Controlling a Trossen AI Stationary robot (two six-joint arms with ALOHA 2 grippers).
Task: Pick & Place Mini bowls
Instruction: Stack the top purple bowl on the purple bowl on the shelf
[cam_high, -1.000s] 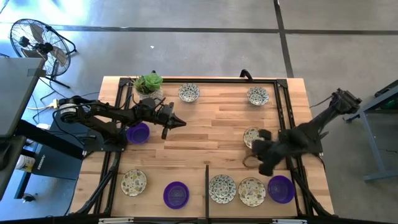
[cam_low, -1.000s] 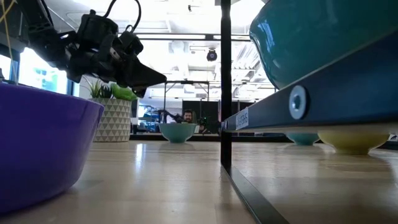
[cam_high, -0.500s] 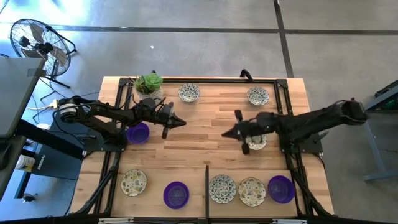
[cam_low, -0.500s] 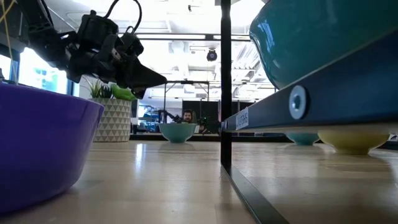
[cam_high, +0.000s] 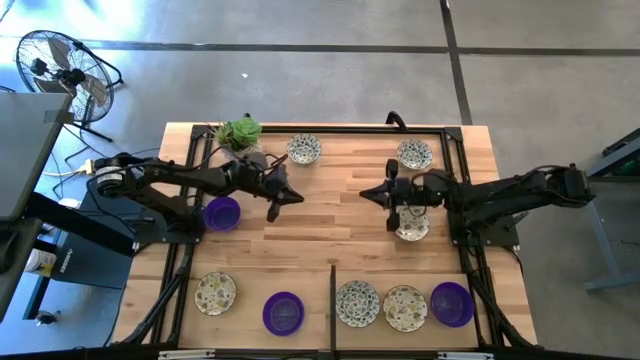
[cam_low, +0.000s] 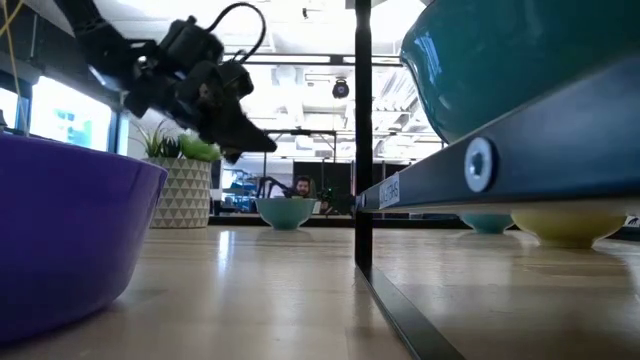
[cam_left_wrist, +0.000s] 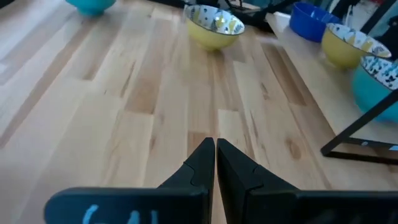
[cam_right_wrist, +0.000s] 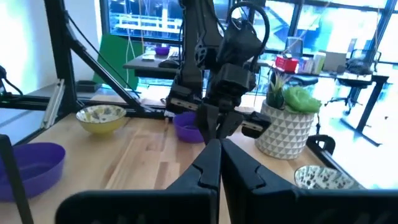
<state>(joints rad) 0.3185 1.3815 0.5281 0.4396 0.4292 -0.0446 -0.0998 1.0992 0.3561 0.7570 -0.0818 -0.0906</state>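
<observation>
Left gripper (cam_high: 291, 197) clenched, empty (above bare wood); right gripper (cam_high: 368, 194) likewise, seemingly airborne.

Two dark jointed arms with looping black cables, tapered black claw (cam_left_wrist: 215, 163) fingers.

high: straight down on my whole table (cam_high: 330, 215) | low: tabletop level, facing the room | my wrists: forward past closed fingertips, facing each other | shared: potted plant (cam_high: 239, 134), high/low/right wrist
</observation>
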